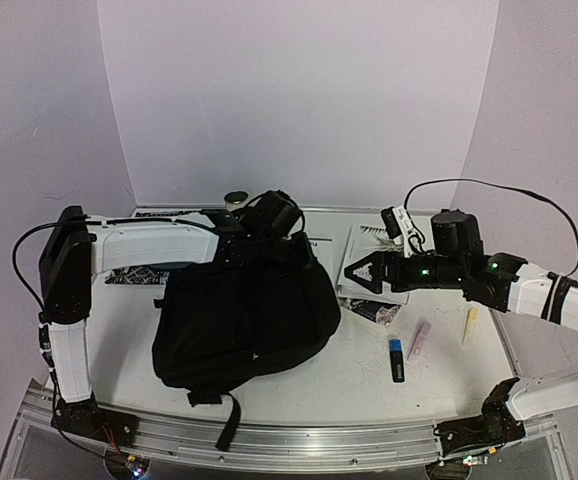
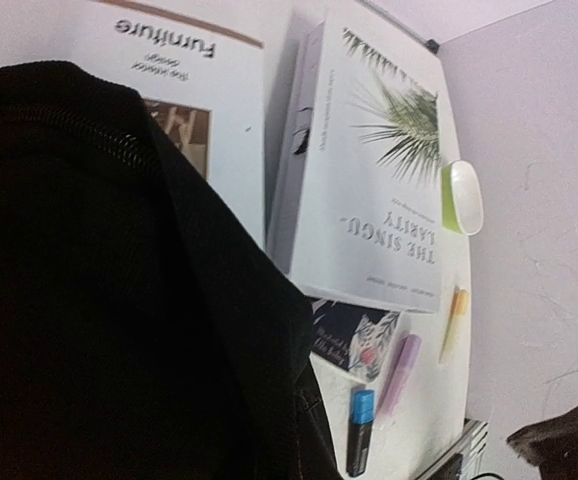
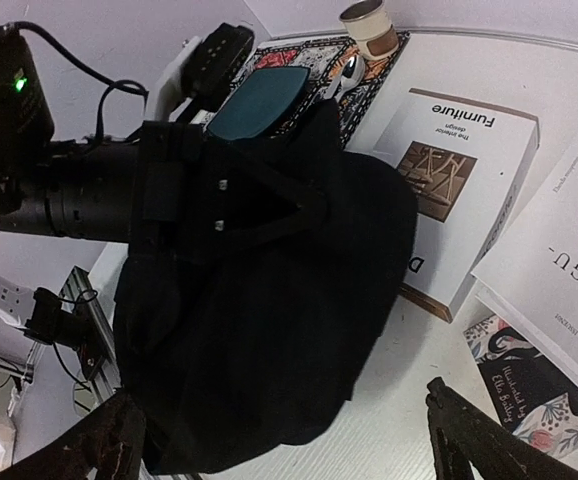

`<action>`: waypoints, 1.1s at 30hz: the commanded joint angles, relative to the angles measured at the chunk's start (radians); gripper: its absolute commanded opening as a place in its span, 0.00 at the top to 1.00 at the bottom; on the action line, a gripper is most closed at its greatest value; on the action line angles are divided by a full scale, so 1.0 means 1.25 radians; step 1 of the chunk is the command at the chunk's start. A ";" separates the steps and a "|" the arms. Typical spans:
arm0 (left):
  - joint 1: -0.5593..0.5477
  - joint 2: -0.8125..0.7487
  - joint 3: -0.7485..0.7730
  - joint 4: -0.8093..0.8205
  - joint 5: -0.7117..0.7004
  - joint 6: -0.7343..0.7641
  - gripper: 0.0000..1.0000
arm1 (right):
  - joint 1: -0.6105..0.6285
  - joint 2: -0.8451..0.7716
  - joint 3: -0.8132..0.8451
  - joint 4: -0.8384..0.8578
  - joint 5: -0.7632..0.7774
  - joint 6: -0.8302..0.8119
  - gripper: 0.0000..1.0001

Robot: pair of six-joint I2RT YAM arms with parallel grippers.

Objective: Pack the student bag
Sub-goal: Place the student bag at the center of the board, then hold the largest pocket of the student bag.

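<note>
The student bag (image 1: 244, 320) lies slumped centre-left on the surface (image 1: 369, 385), its top edge pinched by the left claw (image 1: 269, 238), shut tight — opening the bag is judged the step in hand. The right claw (image 1: 354, 272) is spread wide, empty, above the white book (image 2: 369, 180); next, the mouth should be lifted open for loading.
</note>
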 commanded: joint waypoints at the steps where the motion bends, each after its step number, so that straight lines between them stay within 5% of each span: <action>1: -0.008 0.061 0.146 0.130 0.002 0.021 1.00 | 0.007 -0.009 -0.001 -0.003 0.003 -0.006 0.02; 8: -0.007 0.081 0.202 0.127 -0.037 0.105 0.68 | 0.019 -0.004 0.018 -0.037 0.017 -0.025 0.02; 18: -0.007 -0.160 -0.078 0.036 -0.139 0.142 0.34 | 0.030 -0.026 0.052 -0.168 0.015 -0.077 0.02; 28: -0.018 -0.261 -0.288 -0.061 -0.037 0.106 0.27 | 0.109 0.051 0.107 -0.211 0.004 0.030 0.03; 33: -0.048 -0.294 -0.335 -0.065 -0.029 0.148 0.26 | 0.176 0.127 0.163 -0.280 0.041 0.118 0.12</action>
